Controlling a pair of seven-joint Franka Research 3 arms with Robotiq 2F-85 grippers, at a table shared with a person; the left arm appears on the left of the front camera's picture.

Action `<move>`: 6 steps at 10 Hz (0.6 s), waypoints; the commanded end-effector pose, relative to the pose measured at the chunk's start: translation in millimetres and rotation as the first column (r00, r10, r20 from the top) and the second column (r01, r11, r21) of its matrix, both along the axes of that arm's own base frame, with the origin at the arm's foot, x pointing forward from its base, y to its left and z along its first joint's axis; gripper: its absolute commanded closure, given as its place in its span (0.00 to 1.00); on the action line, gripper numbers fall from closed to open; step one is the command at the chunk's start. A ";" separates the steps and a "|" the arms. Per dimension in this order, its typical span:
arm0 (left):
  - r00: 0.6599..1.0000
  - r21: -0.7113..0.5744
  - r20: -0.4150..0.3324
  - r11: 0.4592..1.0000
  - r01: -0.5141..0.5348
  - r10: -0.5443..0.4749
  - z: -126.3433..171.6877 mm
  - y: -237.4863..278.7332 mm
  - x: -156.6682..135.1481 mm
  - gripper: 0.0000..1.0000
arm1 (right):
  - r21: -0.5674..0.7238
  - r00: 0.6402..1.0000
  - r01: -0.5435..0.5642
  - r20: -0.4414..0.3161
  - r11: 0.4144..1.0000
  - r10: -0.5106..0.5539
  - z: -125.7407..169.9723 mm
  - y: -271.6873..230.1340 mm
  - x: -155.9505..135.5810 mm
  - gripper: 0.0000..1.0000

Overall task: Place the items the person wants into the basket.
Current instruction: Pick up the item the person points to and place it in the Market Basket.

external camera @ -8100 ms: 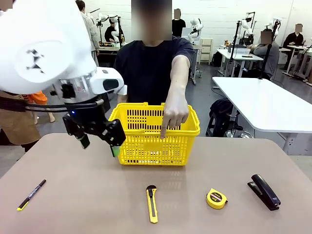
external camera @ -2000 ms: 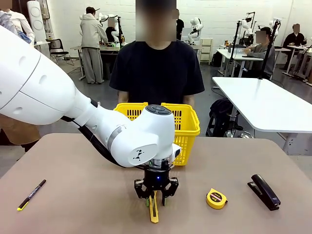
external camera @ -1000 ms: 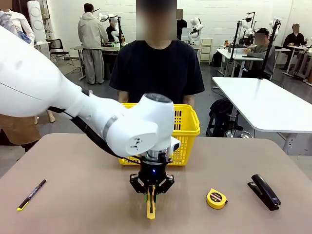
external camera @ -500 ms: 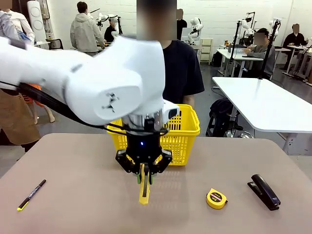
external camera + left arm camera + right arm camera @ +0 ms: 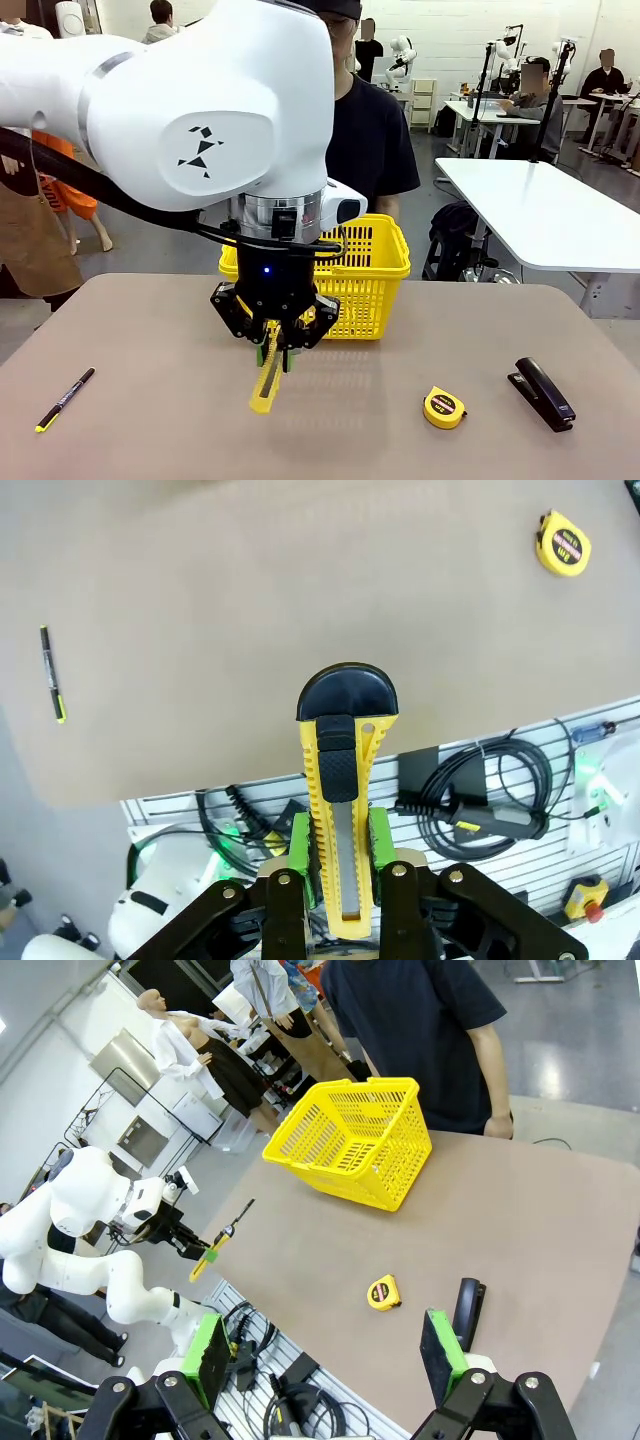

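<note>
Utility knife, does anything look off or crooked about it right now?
Slightly. The utility knife hangs slanted from the left end effector, pinched near one end so most of its length sticks out. Nothing looks spilled or damaged.

Yellow-and-black utility knife point(image 5: 264, 388) gripped aloft, tilted, thin black pen point(image 5: 65, 399) lying at left, yellow basket point(image 5: 370, 280) behind.

- Worktop point(image 5: 480, 330): matt tan, rounded corners, foreground.
- White table point(image 5: 545, 215): 3 o'clock, well apart from the worktop.
- Floor point(image 5: 435, 165): glossy grey, reflecting light.
- Rear wall point(image 5: 450, 25): white, 12 o'clock.
- Drawer unit point(image 5: 423, 103): white, 1 o'clock, near the rear wall.
</note>
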State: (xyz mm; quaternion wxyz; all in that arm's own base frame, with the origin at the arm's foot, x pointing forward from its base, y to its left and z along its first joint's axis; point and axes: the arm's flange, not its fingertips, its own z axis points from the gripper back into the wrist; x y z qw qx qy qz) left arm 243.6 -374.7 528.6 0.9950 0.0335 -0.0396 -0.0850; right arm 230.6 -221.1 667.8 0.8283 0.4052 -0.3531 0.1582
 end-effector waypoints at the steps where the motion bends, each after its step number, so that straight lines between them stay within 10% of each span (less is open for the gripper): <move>1: 0.997 0.041 0.032 0.997 0.062 -0.063 7.4 -2.9 6.8 1.00 | 0.020 1.000 -0.013 0.026 1.000 0.012 2.0 0.5 0.9 0.00; 6: 0.999 0.018 0.008 0.999 0.031 -0.031 1.6 -2.1 0.0 1.00 | 0.020 1.000 -0.013 0.026 1.000 0.012 2.0 0.5 0.9 0.00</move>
